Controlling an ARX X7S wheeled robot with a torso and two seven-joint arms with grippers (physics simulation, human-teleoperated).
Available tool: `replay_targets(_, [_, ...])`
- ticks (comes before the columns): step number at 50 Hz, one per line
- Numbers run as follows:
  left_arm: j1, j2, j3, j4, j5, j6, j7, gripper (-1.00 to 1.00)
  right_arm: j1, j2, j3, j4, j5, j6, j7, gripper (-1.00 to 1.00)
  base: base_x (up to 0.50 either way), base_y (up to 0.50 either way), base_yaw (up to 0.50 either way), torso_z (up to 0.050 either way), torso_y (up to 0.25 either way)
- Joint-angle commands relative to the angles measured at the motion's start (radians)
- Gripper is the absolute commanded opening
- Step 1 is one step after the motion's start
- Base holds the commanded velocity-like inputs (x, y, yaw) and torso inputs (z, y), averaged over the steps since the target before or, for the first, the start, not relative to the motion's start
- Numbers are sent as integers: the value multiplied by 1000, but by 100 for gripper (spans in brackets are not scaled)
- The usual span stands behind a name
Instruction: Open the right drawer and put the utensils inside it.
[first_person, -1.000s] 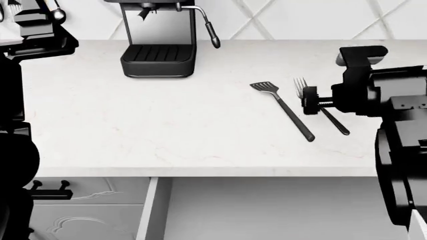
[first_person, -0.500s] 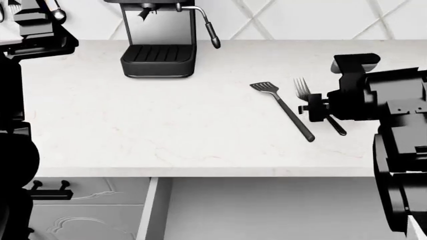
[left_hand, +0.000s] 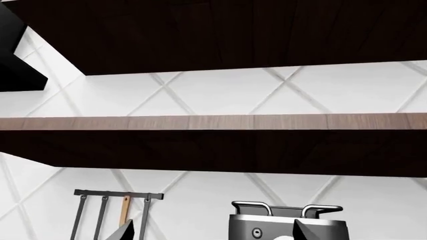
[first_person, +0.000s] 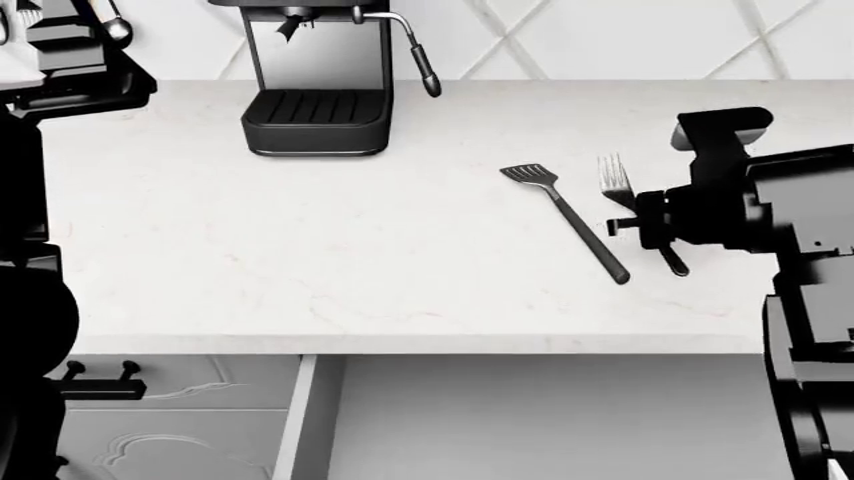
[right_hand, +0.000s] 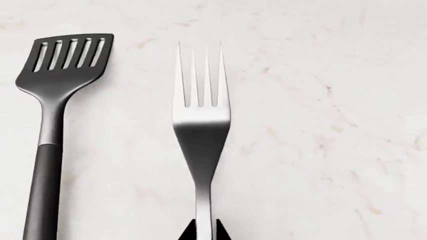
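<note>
In the head view, the left gripper (first_person: 60, 40) sits raised at the upper left of the frame, dark and partly cut off; whether its fingers are apart or together cannot be told. Its own wrist view looks away from the counter at wooden shelves (left_hand: 213, 122), a utensil rail (left_hand: 117, 194) and the top of the coffee machine (left_hand: 287, 222), with two dark fingertips (left_hand: 123, 232) poking in well apart at the lower edge.

Right of that in the head view, the coffee machine (first_person: 318, 80) stands at the back of the white countertop (first_person: 334, 260). Below the counter edge, the right drawer (first_person: 534, 420) is pulled open, its plain white inside showing.

Further right, the spatula (first_person: 567, 220) lies flat and slanted on the counter, with the fork (first_person: 617, 180) just beside it. The right gripper (first_person: 654, 225) is over the fork's handle. Only the right wrist view shows the detail: the spatula (right_hand: 53, 125) and fork (right_hand: 201, 130) lie parallel, apart, and two dark fingertips (right_hand: 190, 231) sit close against either side of the fork's handle.

No writing is readable anywhere.
</note>
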Motion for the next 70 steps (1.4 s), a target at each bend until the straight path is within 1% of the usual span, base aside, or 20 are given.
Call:
replay_targets(1, [-2, -2, 0, 3, -4, -3, -4, 100, -17, 39, 24, -202, 34, 88, -30, -100, 0, 0, 0, 0, 0])
replay_targets(7, [-4, -4, -2, 2, -7, -2, -4, 100, -2, 64, 55, -337, 67, 162, -48, -100, 0, 0, 0, 0, 0])
replay_targets(13, [-5, -7, -5, 2, -10, -4, -6, 100, -14, 116, 105, -557, 127, 244, -87, -100, 0, 0, 0, 0, 0])
replay_targets(15, [-5, -7, -5, 2, -10, -4, -7, 100, -15, 116, 105, -559, 128, 245, -87, -100, 0, 0, 0, 0, 0])
replay_targets(16, [-5, -8, -6, 6, -12, -7, -8, 100, -56, 169, 113, -709, 157, 286, -108, -100, 0, 0, 0, 0, 0])
replay_targets(19, [-6, -8, -6, 7, -13, -7, -10, 100, -128, 236, 145, -896, 214, 310, -157, -100, 0, 0, 0, 0, 0])
replay_targets(23, [-5, -7, -2, 5, -12, -4, -9, 100, -201, 284, 210, -1032, 262, 326, -185, -100, 0, 0, 0, 0, 0])
replay_targets(24, [-6, -7, -4, 6, -14, -6, -10, 100, -224, 302, 255, -1088, 298, 398, -200, -100, 0, 0, 0, 0, 0])
replay_targets(27, [-9, -9, -2, 11, -14, -10, -13, 100, -270, 335, 311, -1173, 334, 425, -210, -100, 0, 0, 0, 0, 0])
replay_targets(29, [-9, -9, -1, 11, -14, -10, -13, 100, -297, 370, 358, -1210, 455, 442, -168, -100, 0, 0, 0, 0, 0])
replay_targets(31, [-9, -8, 1, 10, -14, -8, -13, 100, -336, 419, 392, -1237, 610, 442, -77, -100, 0, 0, 0, 0, 0])
replay_targets(34, [-10, -8, 4, 12, -15, -10, -14, 100, -391, 465, 445, -1279, 750, 440, 1, -100, 0, 0, 0, 0, 0])
replay_targets(36, [-10, -9, 4, 11, -15, -11, -14, 100, -431, 484, 483, -1321, 796, 431, 9, -100, 0, 0, 0, 0, 0])
replay_targets(39, [-12, -10, 4, 14, -17, -12, -15, 100, -539, 534, 525, -1411, 823, 360, -40, -100, 0, 0, 0, 0, 0])
replay_targets(40, [-13, -10, 3, 16, -19, -15, -16, 100, -548, 536, 541, -1419, 848, 379, -47, -100, 0, 0, 0, 0, 0])
replay_targets(42, [-14, -11, 3, 14, -18, -14, -17, 100, -607, 558, 564, -1462, 848, 322, -79, -100, 0, 0, 0, 0, 0])
replay_targets(43, [-14, -11, 4, 14, -18, -13, -16, 100, -678, 584, 592, -1507, 833, 260, -114, -100, 0, 0, 0, 0, 0])
replay_targets(47, [-12, -14, 2, 17, -20, -15, -18, 100, -769, 622, 600, -1544, 825, 241, -141, -100, 0, 0, 0, 0, 0])
replay_targets(57, [-7, -17, -5, 17, -24, -12, -20, 100, -981, 658, 688, -1634, 817, 175, -199, -100, 0, 0, 0, 0, 0])
replay_targets(70, [-2, -19, -7, 15, -26, -8, -22, 100, -1116, 717, 584, -1659, 723, 132, -209, -100, 0, 0, 0, 0, 0])
